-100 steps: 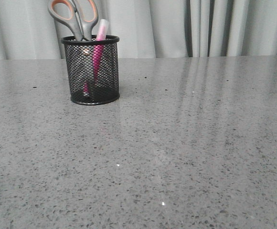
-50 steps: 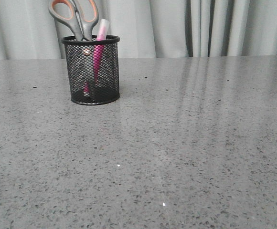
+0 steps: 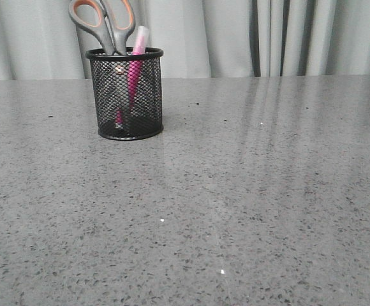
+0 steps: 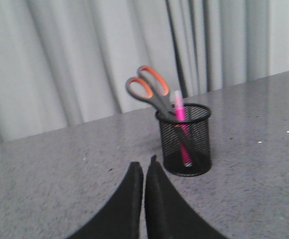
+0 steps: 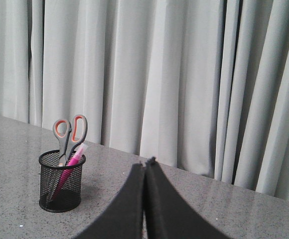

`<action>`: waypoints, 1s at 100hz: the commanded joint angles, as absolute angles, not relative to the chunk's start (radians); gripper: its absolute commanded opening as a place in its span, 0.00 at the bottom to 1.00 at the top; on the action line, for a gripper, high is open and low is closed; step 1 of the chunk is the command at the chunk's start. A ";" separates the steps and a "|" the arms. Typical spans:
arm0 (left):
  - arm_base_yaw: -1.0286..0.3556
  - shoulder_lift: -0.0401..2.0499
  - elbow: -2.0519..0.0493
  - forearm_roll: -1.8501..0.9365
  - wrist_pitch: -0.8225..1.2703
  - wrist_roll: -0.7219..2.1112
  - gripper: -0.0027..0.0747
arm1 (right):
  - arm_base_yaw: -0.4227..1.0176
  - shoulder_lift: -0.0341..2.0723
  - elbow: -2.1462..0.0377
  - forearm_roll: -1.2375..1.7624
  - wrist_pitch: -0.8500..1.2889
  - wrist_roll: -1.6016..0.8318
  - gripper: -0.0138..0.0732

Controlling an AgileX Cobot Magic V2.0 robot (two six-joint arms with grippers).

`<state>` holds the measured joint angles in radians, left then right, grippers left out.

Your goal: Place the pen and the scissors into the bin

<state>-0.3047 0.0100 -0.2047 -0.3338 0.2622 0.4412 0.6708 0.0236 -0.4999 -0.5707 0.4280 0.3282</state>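
Note:
The black wire-mesh bin [image 3: 129,95] stands upright on the grey table left of centre. The scissors [image 3: 103,22] stand in it, blades down, with the grey and orange handles above the rim. The pink pen [image 3: 134,64] leans in it beside them, with its whitish cap above the rim. The bin also shows in the left wrist view [image 4: 185,142] and in the right wrist view [image 5: 61,181]. My left gripper [image 4: 144,163] is shut and empty, a little short of the bin. My right gripper [image 5: 145,163] is shut and empty, well away from the bin. Neither gripper shows in the front view.
The speckled grey table [image 3: 249,191] spreads wide around the bin. Pale curtains [image 3: 268,32] hang behind its far edge.
The bin with the scissors and pen sits slightly further right and lower in the front view than before. The rest of that view has shifted slightly right with it, and my left gripper is lower.

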 commanded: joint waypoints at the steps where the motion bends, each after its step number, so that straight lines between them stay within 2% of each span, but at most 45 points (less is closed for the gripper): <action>1: -0.272 -0.005 -0.161 -0.229 0.103 0.241 0.01 | 0.674 0.038 -0.521 -0.599 0.355 0.320 0.09; 14: -0.224 -0.037 -0.089 -0.157 0.095 0.170 0.01 | 0.674 0.038 -0.521 -0.599 0.355 0.320 0.09; 51: -0.149 -0.035 0.045 -0.119 0.253 0.170 0.01 | 0.674 0.038 -0.521 -0.599 0.357 0.320 0.09; 100: -0.088 -0.035 0.046 -0.121 0.277 0.170 0.01 | 0.674 0.038 -0.521 -0.599 0.357 0.320 0.09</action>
